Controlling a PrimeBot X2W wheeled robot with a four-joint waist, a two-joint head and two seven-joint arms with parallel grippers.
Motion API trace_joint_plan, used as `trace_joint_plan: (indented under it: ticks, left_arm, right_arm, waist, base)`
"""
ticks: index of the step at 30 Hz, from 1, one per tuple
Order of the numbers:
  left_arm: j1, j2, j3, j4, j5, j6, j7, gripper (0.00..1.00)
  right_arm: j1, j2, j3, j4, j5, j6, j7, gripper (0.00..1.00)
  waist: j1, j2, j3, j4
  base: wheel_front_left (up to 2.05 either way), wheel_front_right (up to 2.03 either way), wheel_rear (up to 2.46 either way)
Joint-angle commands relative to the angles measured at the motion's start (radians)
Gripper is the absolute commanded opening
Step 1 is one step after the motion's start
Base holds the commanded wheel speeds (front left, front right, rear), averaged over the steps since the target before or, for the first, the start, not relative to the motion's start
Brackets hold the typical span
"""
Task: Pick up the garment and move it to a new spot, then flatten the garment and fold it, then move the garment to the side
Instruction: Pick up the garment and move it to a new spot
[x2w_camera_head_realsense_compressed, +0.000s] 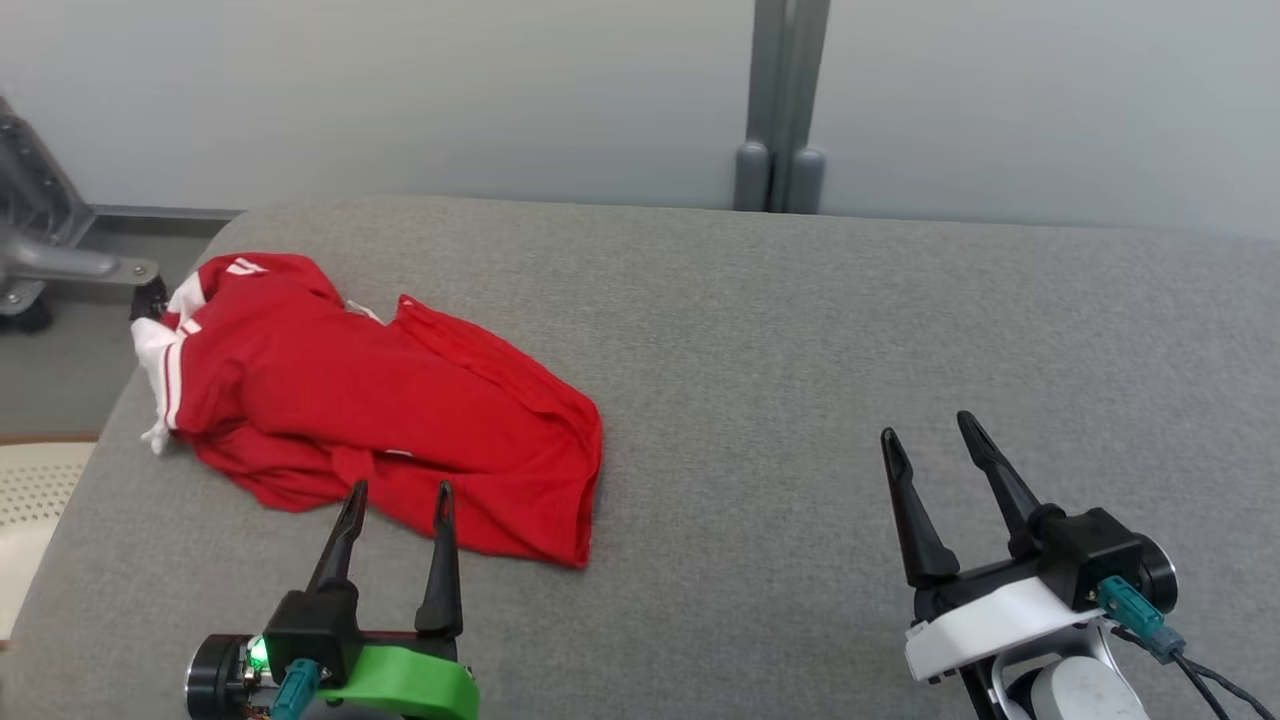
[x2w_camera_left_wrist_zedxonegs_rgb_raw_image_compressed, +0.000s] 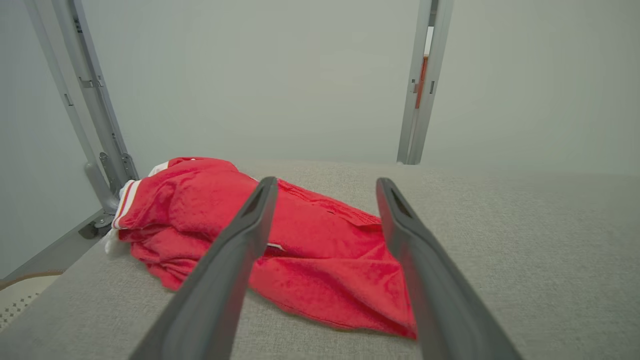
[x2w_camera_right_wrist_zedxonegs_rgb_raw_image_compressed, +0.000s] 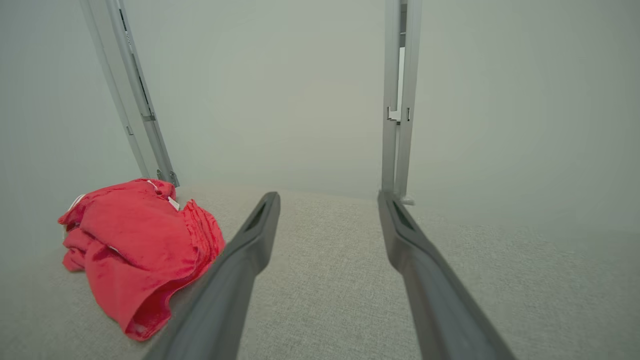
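Red garment (x2w_camera_head_realsense_compressed: 400, 420) with white trim sits in a crumpled heap at the far-left end of the grey upholstered surface (x2w_camera_head_realsense_compressed: 800, 350), collar end near the left edge, hem toward centre. It's bunched in layers, not flat, so looks like step one (pick and relocate) hasn't started. Left hand (x2w_camera_head_realsense_compressed: 400, 487) is lined up on the near edge of the heap, fingers spread wide and pointing level above the cloth. From the left wrist view it's held well up and aimed level over the heap. The tips don't touch fabric yet; nothing is pinched. Right hand (x2w_camera_head_realsense_compressed: 926, 425) is parked well apart on the right over bare upholstery, also spread and empty, probably leaving the open middle clear as the drop zone. Expect a thick multi-layer grab, since the heap is loose.
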Motion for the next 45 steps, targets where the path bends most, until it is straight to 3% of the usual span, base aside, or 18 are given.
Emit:
trace_joint_plan:
  ticks: [1,9,17,32,39,45]
  left_arm:
    - [0.019,0.003,0.005,-0.004,0.01,0.003,-0.001,1.0]
    - [0.033,0.003,0.034,-0.021,0.035,-0.007,-0.001,1.0]
    - [0.036,0.003,0.057,-0.03,0.055,-0.023,-0.001,1.0]
    - [0.028,0.003,0.068,-0.047,0.042,-0.01,-0.001,1.0]
    - [-0.029,0.004,0.101,-0.041,0.055,-0.019,-0.001,1.0]
    - [-0.143,0.047,0.145,0.029,0.073,-0.043,-0.001,1.0]
  right_arm:
    - [0.007,-0.003,0.003,0.001,0.008,0.0,-0.003,1.0]
    - [0.001,-0.003,0.026,0.002,0.038,0.0,-0.003,1.0]
    - [0.007,-0.003,0.038,0.005,0.052,0.0,-0.003,1.0]
    - [-0.01,-0.003,0.044,0.004,0.037,0.0,-0.003,1.0]
    - [-0.041,-0.003,0.038,0.0,-0.008,0.0,-0.003,1.0]
    - [-0.088,-0.006,0.004,-0.026,-0.075,0.0,-0.003,1.0]
  waist:
    - [0.0,0.0,-0.019,0.101]
    - [0.0,0.0,-0.031,0.232]
    - [0.0,0.0,-0.031,0.294]
    - [0.0,0.0,-0.005,0.302]
    - [0.0,0.0,0.067,0.255]
    - [0.0,0.0,0.186,0.2]
  base:
    - [0.0,0.0,0.0]
    - [0.0,0.0,0.0]
    - [0.0,0.0,0.0]
    - [0.0,0.0,0.0]
    - [0.0,0.0,0.0]
    - [0.0,0.0,0.0]
